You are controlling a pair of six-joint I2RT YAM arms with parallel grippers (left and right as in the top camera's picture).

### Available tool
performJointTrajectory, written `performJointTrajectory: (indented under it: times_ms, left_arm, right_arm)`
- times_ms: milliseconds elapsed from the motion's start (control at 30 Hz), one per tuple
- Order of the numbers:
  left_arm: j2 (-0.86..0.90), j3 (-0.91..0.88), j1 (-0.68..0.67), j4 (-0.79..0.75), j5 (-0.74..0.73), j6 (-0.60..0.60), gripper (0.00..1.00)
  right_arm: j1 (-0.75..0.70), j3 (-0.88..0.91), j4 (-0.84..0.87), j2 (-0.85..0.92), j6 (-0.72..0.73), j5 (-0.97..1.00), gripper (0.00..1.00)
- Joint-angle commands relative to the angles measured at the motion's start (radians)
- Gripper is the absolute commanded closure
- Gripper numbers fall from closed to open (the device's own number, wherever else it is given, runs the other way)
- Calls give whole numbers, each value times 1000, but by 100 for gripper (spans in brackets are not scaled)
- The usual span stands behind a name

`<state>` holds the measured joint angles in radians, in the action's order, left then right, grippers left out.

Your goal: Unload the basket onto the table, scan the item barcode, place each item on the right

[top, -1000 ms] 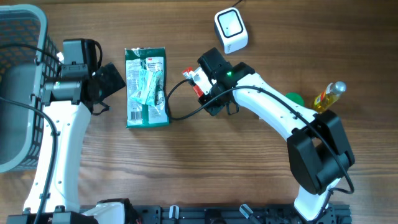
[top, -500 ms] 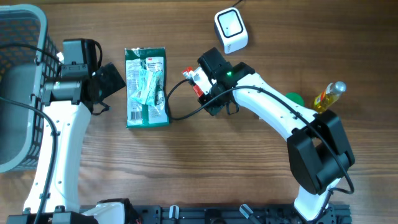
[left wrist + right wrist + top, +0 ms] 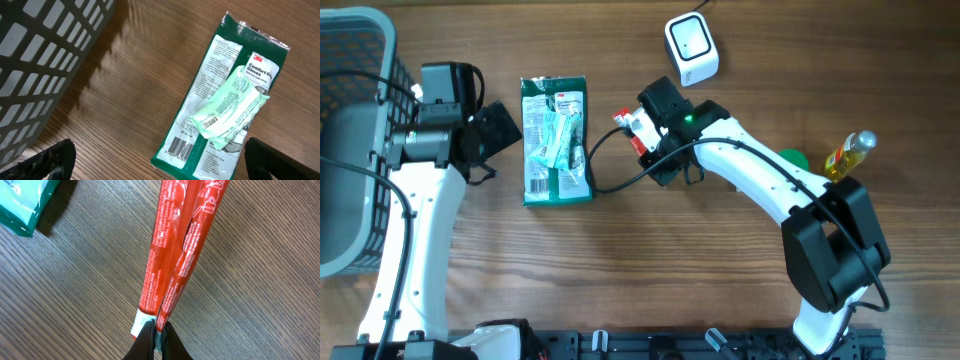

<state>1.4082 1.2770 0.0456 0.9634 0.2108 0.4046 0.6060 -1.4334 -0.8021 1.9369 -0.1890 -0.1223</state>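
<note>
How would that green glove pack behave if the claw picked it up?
Probably floppy: the glove pack is thin plastic film, crinkled along its edges. Likely light too, since it looks thin and lies nearly flat. Its shiny wrap might slip in a loose grip.

right end effector [image 3: 640, 135]: grips red packet [image 3: 625, 120] | glove pack [image 3: 556, 140]: flat on table [image 3: 650, 260]

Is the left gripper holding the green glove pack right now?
No. The left gripper is open beside the green glove pack, which lies flat on the table, untouched.
</note>
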Motion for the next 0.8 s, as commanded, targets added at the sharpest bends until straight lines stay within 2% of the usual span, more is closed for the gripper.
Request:
performJointTrajectory:
  times_ms: [0,333,467,567,667,767]
  left_arm:
    - [2,0,-5,-2,-2,-8,0]
    - [2,0,-5,-2,-2,-8,0]
    - [2,0,-5,-2,-2,-8,0]
    - [2,0,-5,-2,-2,-8,0]
    - [2,0,-5,-2,-2,-8,0]
    - [2,0,-5,-2,-2,-8,0]
  right_arm:
    - [2,-13,27,-11,-29,12,96]
    - [2,-115,1,-92,-154,326,96]
    - [2,-128,45,-133,-344,480,96]
    - [2,-128,108,-136,-511,671,96]
    - [-6,-128,182,-134,-674,729,96]
    - [-32,-127,275,-134,-755,728,96]
